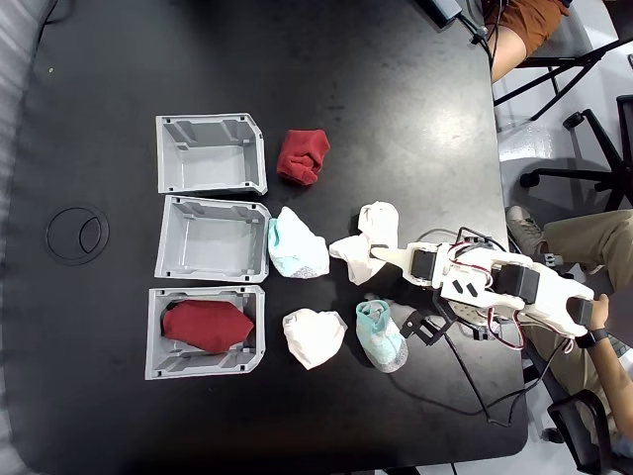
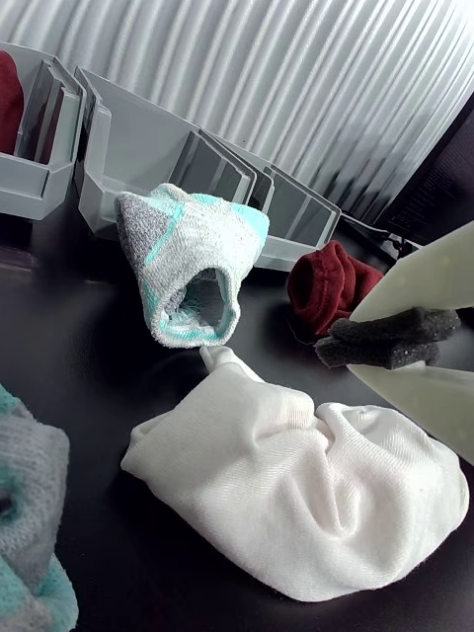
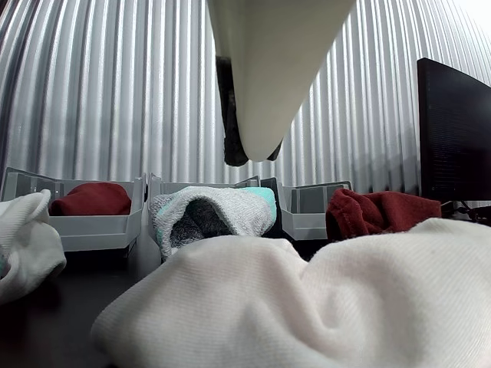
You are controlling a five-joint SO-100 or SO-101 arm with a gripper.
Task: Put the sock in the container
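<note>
1. Grey bins: 3, e.g. top one (image 1: 211,153).
2. Dark red socks: 2, one loose (image 1: 303,155), one in bottom bin (image 1: 208,325).
3. White socks: 2, e.g. (image 1: 314,336).
4. White-and-teal socks: 2, e.g. (image 1: 296,244).

The sock (image 1: 303,155) is fuzzy maroon cloth; the container (image 1: 211,153) is smooth grey plastic with ribbed walls; the tabletop (image 1: 396,89) looks matt black.

The counter (image 1: 326,99) is seen from straight above in the fixed view; the wrist and other views look low across it, sharing the bins (image 2: 148,158).
</note>
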